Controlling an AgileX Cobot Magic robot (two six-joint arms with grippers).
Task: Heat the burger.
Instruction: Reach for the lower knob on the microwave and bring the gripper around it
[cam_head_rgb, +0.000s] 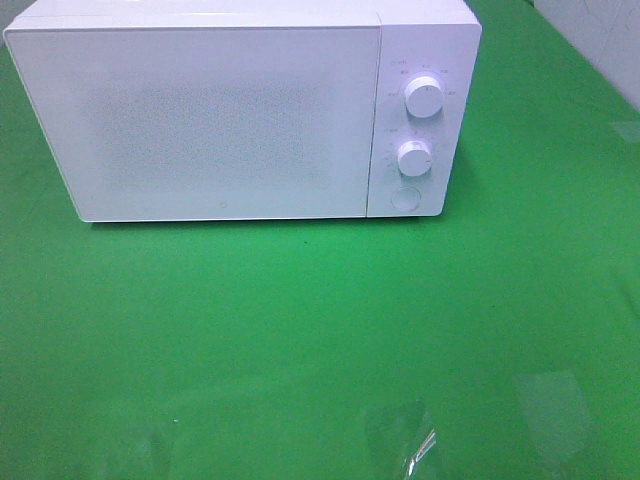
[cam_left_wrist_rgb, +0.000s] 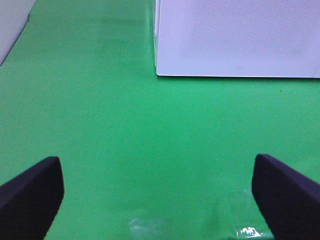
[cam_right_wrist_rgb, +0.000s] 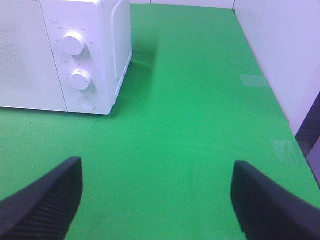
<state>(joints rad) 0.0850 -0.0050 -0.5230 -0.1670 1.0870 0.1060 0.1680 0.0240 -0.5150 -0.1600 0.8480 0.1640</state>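
The burger is out of view in all frames. A white microwave stands at the back of the green table with its door shut; it has two round knobs and a round button on its right panel. It also shows in the left wrist view and the right wrist view. My left gripper is open and empty above bare green cloth in front of the microwave's left corner. My right gripper is open and empty, to the right front of the microwave. Neither gripper shows in the exterior high view.
The table is covered in green cloth. Patches of clear tape lie near the front edge. A white wall borders the table's right side, and the table edge runs along it.
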